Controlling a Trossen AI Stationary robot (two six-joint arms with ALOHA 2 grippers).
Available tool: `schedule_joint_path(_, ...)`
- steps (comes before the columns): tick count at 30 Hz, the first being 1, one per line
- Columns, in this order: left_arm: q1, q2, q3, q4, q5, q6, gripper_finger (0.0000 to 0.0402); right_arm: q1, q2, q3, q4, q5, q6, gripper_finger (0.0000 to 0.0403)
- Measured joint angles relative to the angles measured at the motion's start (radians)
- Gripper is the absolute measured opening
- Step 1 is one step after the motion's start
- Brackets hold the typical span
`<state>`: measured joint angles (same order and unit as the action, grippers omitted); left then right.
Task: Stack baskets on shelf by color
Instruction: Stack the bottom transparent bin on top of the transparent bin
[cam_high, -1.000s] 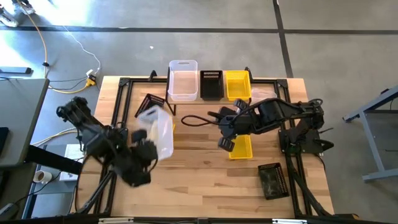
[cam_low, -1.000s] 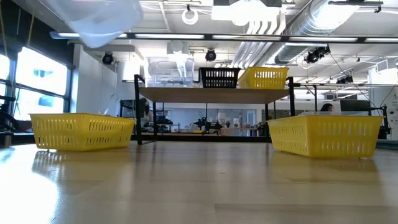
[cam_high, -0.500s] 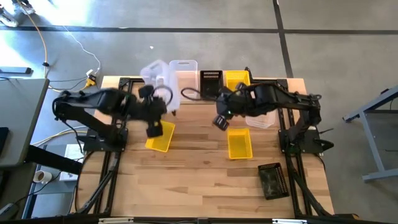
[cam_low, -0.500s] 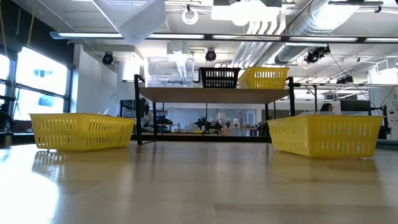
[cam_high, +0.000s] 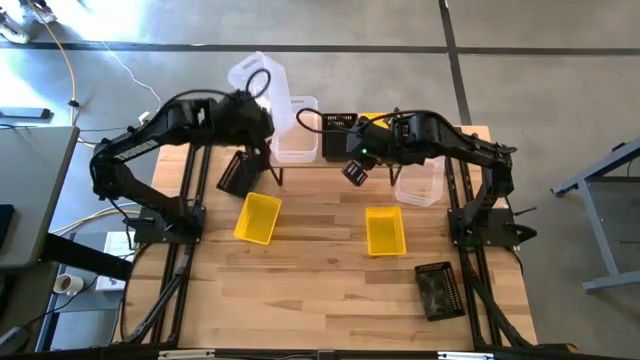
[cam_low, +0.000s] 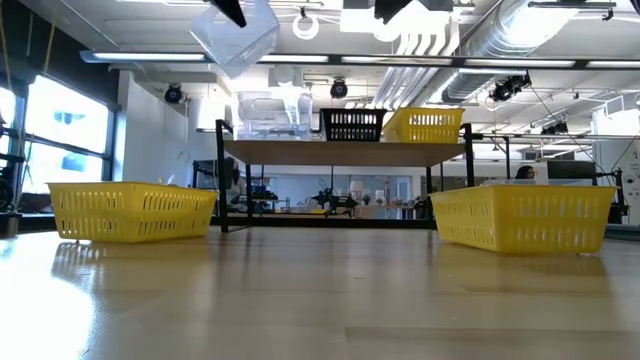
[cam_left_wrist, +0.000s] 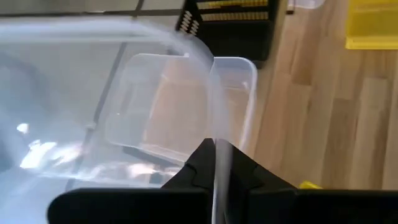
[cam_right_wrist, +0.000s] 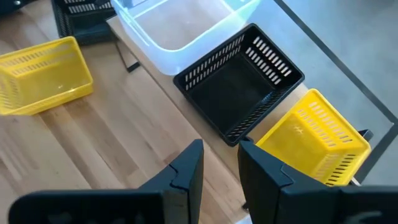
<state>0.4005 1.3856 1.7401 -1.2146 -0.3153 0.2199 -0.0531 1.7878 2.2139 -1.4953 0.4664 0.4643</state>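
- High view: left end effector (cam_high: 262, 112) closed on the rim of a clear basket (cam_high: 250, 76), held aloft at the shelf's (cam_high: 400, 150) left end, just beside the clear basket on the shelf (cam_high: 295, 128). Black basket (cam_high: 338, 127) and a yellow basket sit next along the shelf. Right end effector (cam_high: 354, 171) hangs in front of the shelf, partly open, empty. Loose on the table (cam_high: 320, 290): two yellow baskets (cam_high: 257, 217) (cam_high: 385, 231), two black ones (cam_high: 438, 289), another clear one (cam_high: 420, 181).
- Low view: held clear basket (cam_low: 237, 35) tilted, high above shelf level.
- Left wrist view: fingers (cam_left_wrist: 239, 174) pinch the clear wall; shelf's clear basket (cam_left_wrist: 186, 109) beyond.
- Right wrist view: fingers (cam_right_wrist: 186, 168) apart, nothing between.
- Step, as I judge it: carrying clear onto clear. Next calls for levelling the basket, centring it over the shelf one, lowering to nest.
- Change: a second ago the held basket was over mid-table; it has since swung to the shelf. Right arm has moved away from above the yellow basket.
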Motion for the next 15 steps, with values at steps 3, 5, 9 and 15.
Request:
schedule_joint_path(3,0.042,0.002,0.016,0.035,0.021,0.032,0.0,-0.012,0.0,0.0,0.0,-0.002,-0.001,0.0087)
schedule_joint_path(5,0.064,0.007,0.037,0.062,0.043,0.063,0.0,-0.018,0.0,0.0,0.0,-0.003,0.005,0.0087)
schedule_joint_path(9,0.099,0.028,0.112,0.069,0.052,0.14,0.0,-0.021,0.0,0.0,0.0,-0.004,0.006,0.0087)
schedule_joint_path(15,0.139,0.087,0.228,0.054,0.111,0.206,0.0,-0.021,0.0,0.0,0.0,-0.004,0.034,0.0087)
